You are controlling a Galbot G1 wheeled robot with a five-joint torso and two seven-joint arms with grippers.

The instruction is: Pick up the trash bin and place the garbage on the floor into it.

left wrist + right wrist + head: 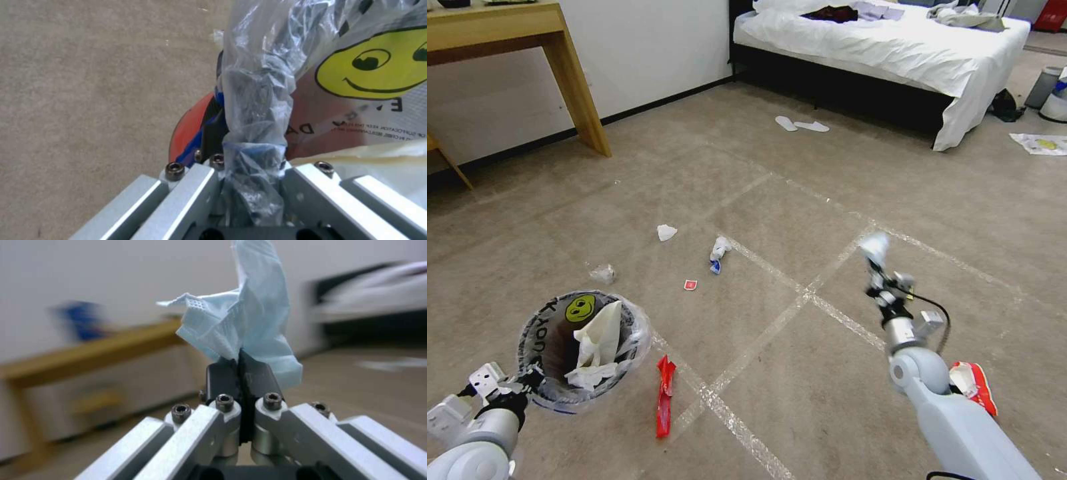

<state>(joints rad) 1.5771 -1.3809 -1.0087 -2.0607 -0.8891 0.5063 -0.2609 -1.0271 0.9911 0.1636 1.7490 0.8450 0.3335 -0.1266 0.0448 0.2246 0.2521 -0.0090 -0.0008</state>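
Light-blue mask pinched between the closed pads of the right gripper, raised well clear of the floor, out to the robot's right and forward. Standing up crumpled above the fingertips, only a low fold caught in the clamp.

Trash bin off to the left, held off the carpet by the left gripper, clamped shut on the near rim and its clear liner (red body and yellow smiley sticker plain to see). White tissue and paper already inside. Mask and bin mouth well apart, the whole taped crossing of the carpet between them.

Likely trouble from here, as a judgement:
- Thin grip on a light, floppy mask: a quick swing across could shake it loose, dropping it short of the bin.
- Small bin mouth, partly filled: a release off-centre could leave the mask draped over the rim or sliding down the outside of the liner.
- Bin hanging from one edge by rim and plastic: a bump from the right arm could tilt it or slip the liner, spilling what is in it.

Still lying on the floor: a long red wrapper just beside the bin, a small red scrap, white tissues, a white-and-blue piece, a clear crumpled bit, and a red-and-white wrapper partly hidden by the right arm. Bed and wooden table farther off.
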